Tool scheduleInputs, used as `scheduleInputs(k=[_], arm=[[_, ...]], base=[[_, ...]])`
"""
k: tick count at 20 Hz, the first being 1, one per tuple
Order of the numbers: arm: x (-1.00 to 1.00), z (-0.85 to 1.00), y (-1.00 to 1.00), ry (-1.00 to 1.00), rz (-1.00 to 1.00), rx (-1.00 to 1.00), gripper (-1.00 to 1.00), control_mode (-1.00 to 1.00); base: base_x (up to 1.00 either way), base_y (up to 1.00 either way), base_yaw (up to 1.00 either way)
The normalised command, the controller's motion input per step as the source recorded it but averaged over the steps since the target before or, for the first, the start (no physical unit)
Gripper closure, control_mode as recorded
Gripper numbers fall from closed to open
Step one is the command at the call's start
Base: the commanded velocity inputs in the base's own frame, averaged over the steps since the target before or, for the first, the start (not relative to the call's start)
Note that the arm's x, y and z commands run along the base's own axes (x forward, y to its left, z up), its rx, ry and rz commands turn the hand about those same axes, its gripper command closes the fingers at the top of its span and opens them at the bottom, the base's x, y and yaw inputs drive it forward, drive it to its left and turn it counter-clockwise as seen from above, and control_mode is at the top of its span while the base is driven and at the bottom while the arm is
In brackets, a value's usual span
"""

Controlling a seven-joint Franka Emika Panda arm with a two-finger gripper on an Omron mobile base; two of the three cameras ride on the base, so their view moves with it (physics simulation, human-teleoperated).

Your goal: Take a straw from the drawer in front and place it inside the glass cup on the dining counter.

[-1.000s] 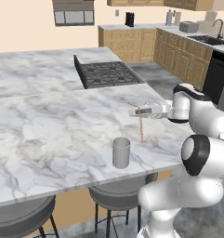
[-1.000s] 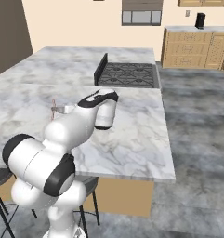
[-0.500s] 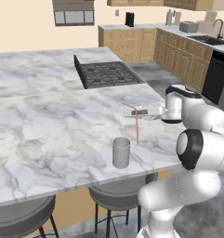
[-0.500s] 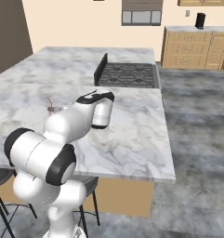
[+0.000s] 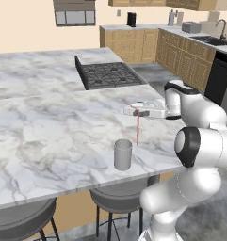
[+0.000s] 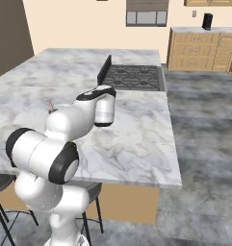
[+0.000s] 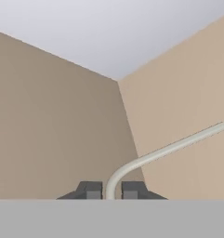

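My gripper point(image 5: 134, 111) reaches out sideways over the dining counter point(image 5: 49, 127) and is shut on the straw point(image 5: 137, 128). The thin reddish-pink straw hangs straight down from the fingers, and its lower end hovers well above the marble. The glass cup point(image 5: 123, 154) stands upright near the counter's front edge, a little left of the straw and closer to me, apart from it. In the hand view the straw point(image 7: 164, 151) curves up pale between the two fingertips point(image 7: 89, 190). The straw's bent top point(image 6: 50, 104) peeks out left of my arm. The drawer is out of view.
A black cooktop point(image 5: 108, 74) is set into the counter behind the gripper. Two grey stools point(image 5: 119, 200) point(image 5: 20, 221) stand under the front edge. Wall cabinets and a sink point(image 5: 214, 40) line the far right.
The gripper has carried the hanging straw slightly leftward over the counter, closer to the cup. The cup has not moved.
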Motion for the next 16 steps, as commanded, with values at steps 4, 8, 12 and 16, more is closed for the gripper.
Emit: scheduleInputs(k=[4,8,12,16], arm=[[0.00,-0.05,0.00,-0.17,0.02,0.00,1.00,-1.00],[0.00,-0.12,0.00,-0.14,0.00,0.00,1.00,-1.00],[0.00,-0.18,0.00,-0.08,0.00,0.00,1.00,-1.00],[0.00,-0.21,0.00,-0.03,0.00,0.00,1.00,-1.00]], base=[[0.00,0.00,0.00],[0.00,0.00,0.00],[0.00,0.00,0.00],[0.00,0.00,0.00]])
